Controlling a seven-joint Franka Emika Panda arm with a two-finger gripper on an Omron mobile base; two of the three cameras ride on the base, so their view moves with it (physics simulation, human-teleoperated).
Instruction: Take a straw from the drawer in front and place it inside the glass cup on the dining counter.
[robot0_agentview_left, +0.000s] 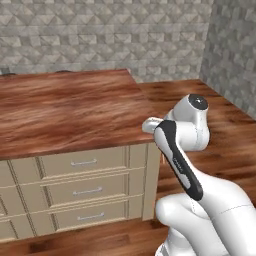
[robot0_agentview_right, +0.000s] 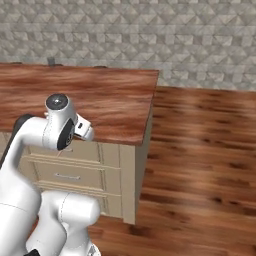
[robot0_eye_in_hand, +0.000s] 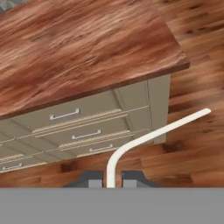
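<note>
The straw (robot0_eye_in_hand: 144, 136) is a thin pale stick with a bend. It rises from between my gripper's (robot0_eye_in_hand: 110, 179) two dark finger tips, which are shut on its lower end, and its long part slants up to the right. It hangs in front of the cabinet under a glossy reddish-brown wood counter top (robot0_eye_in_hand: 87, 48) (robot0_agentview_left: 65, 110) (robot0_agentview_right: 100, 100). I cannot tell whether this is the dining counter. The drawer is not told apart here. The glass cup is out of view, unless it is a small grey thing (robot0_agentview_right: 50, 61) at the top's far edge, too small to tell.
Beige drawers with silver bar handles (robot0_eye_in_hand: 64, 114) (robot0_agentview_left: 83, 162) fill the cabinet front under the top, all shut. The counter's corner (robot0_eye_in_hand: 186, 65) is near the straw's tip. Wood floor (robot0_agentview_right: 200, 165) spreads to the right, with a grey stone wall (robot0_agentview_left: 125, 35) behind.
</note>
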